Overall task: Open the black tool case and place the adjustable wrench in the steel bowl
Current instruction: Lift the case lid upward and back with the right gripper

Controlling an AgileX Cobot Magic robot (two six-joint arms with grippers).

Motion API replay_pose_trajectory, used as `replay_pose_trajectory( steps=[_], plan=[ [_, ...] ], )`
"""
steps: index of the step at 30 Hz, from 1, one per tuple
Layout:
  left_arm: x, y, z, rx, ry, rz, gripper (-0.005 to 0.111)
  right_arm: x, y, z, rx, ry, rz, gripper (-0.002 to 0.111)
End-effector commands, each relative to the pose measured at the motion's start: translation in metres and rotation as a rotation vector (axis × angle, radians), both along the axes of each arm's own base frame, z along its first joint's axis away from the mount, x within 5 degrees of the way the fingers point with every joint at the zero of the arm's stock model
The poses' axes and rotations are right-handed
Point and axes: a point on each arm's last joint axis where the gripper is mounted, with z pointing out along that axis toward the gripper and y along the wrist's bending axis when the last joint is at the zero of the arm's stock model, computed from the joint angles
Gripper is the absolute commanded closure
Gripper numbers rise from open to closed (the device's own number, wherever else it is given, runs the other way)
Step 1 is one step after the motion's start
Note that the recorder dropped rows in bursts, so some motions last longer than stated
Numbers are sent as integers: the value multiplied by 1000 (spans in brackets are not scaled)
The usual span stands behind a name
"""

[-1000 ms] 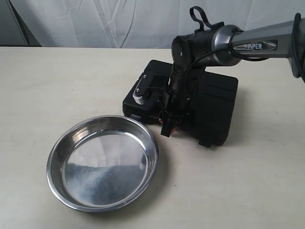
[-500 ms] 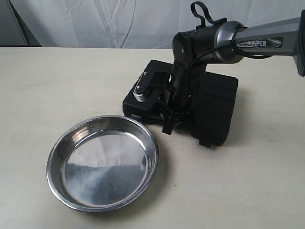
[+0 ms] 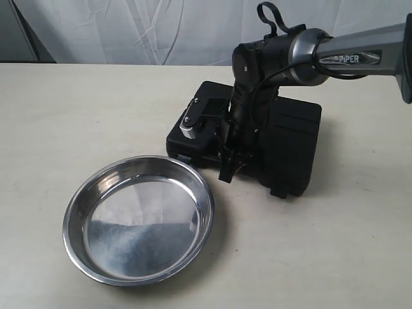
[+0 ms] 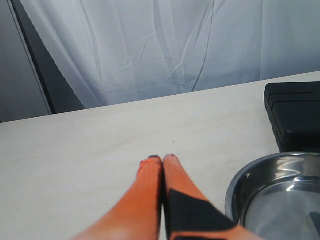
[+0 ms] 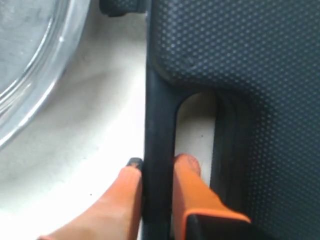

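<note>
The black tool case (image 3: 293, 138) lies on the table behind the steel bowl (image 3: 138, 222), which holds nothing. My right gripper (image 3: 226, 172) points down at the case's near edge. In the right wrist view it (image 5: 157, 165) is shut on the case's built-in handle (image 5: 159, 115), one orange finger on each side of the bar. A small silver-grey piece (image 3: 188, 126) shows in front of the case's left part; it is part of my right wrist camera. No adjustable wrench can be made out. My left gripper (image 4: 162, 159) is shut and empty over bare table, beside the bowl (image 4: 280, 195).
A white curtain (image 3: 161, 29) hangs behind the table's far edge. The bowl's rim (image 5: 30, 105) lies close to the case handle. A corner of the case (image 4: 295, 115) sits beyond the bowl in the left wrist view.
The right arm has risen slightly while holding the handle, and the case's near right corner has shifted a little. The bowl has not moved.
</note>
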Motion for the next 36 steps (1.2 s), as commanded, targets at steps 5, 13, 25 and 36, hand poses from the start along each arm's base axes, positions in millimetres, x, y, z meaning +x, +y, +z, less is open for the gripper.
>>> replay_pose_trajectory(
  steps=[5, 13, 25, 36],
  plan=[
    [0, 0, 1, -3, -4, -1, 106, -3, -4, 26, 0, -18, 21, 109],
    [0, 0, 1, -3, -4, -1, 106, -4, -4, 32, 14, -28, 17, 109],
    [0, 0, 1, -3, -4, -1, 106, -8, -11, 81, 42, -173, 39, 109],
    [0, 0, 1, -3, -4, -1, 106, -4, -19, 110, 15, -348, 85, 109]
  ],
)
